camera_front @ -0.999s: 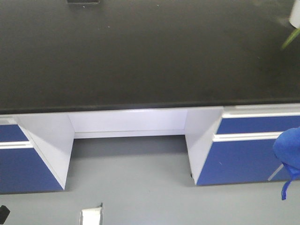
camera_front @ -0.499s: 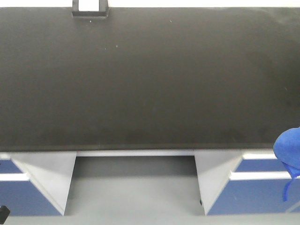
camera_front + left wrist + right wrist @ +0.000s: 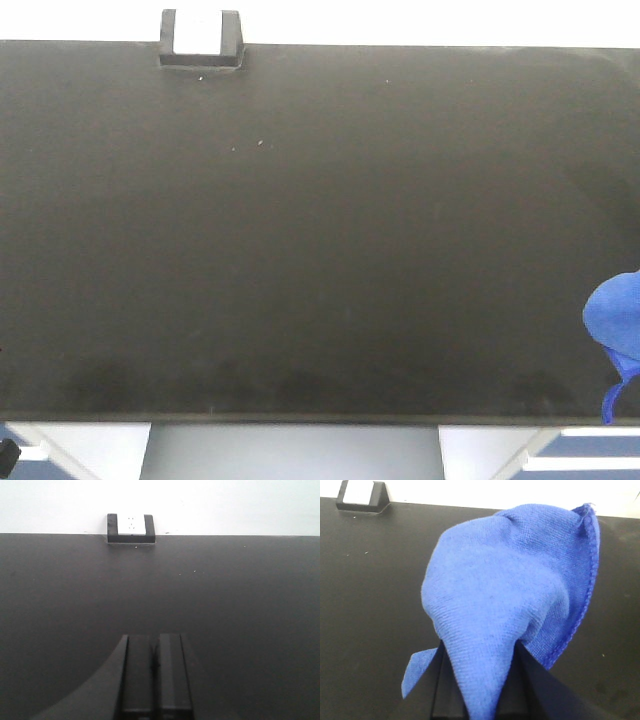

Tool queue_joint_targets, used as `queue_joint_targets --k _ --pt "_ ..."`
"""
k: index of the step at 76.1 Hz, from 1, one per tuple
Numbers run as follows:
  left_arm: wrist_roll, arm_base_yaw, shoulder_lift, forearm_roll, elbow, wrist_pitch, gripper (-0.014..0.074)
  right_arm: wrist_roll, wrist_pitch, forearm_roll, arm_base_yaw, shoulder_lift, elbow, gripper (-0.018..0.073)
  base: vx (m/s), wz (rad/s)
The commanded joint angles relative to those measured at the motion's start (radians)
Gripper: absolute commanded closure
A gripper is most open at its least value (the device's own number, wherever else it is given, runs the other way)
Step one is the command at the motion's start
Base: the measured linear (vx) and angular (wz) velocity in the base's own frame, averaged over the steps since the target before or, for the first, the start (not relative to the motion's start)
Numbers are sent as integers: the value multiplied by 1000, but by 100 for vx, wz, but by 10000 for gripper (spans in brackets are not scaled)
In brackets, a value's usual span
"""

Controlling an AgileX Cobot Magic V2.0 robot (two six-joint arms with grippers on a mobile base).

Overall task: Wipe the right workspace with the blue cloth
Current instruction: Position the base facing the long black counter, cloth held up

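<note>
The right workspace (image 3: 320, 230) is a wide matte black benchtop filling most of the front view. My right gripper (image 3: 480, 651) is shut on the blue cloth (image 3: 505, 590), which bunches up between the dark fingers (image 3: 445, 680) and hangs above the benchtop (image 3: 370, 605). In the front view the blue cloth (image 3: 618, 318) shows at the right edge, its thin thread (image 3: 611, 400) dangling near the bench's front edge. My left gripper (image 3: 155, 645) hovers low over the benchtop (image 3: 250, 605), shut with nothing in it.
A small black-framed white box (image 3: 200, 40) sits at the bench's back left rim, also seen as the box (image 3: 130, 527) and the box (image 3: 361, 495) in the wrist views. Blue-fronted cabinets (image 3: 595, 462) and a knee recess (image 3: 290, 455) lie below the front edge.
The view has closed in on the bench: the black top now fills the frame, the cabinets have slid down and out, and the white box has come into view. The cloth stays gripped at right.
</note>
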Motion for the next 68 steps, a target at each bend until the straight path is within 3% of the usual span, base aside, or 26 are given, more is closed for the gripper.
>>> queue_joint_targets --k 1,68 --pt "-3 -7 0 -5 -25 -81 603 -5 -80 0 -3 9 -27 562 16 -2" --pt "-3 -7 0 -5 -25 -81 603 -5 -114 3 -3 9 -27 562 3 -2"
